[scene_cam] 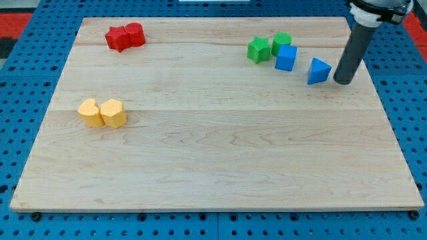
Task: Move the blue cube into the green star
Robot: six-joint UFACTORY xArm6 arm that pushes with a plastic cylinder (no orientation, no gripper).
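The blue cube [285, 58] sits near the surface's [213, 153] top right, touching or just beside the green star [258, 49] on its left; which, I cannot tell. A green cylinder [281, 42], partly hidden behind the cube, stands just above it. To the right lies a blue triangular block [319, 71], with my tip [343, 81] just beside its right edge. The rod's upper part is cut off at the view's top. There is no gripper. Far left: two red blocks [125, 37] and two yellow blocks [102, 113].

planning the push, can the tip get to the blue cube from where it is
Probably, but not straight: my tip sits at the view's right and the blue triangle lies between it and the blue cube, so it must skirt round.
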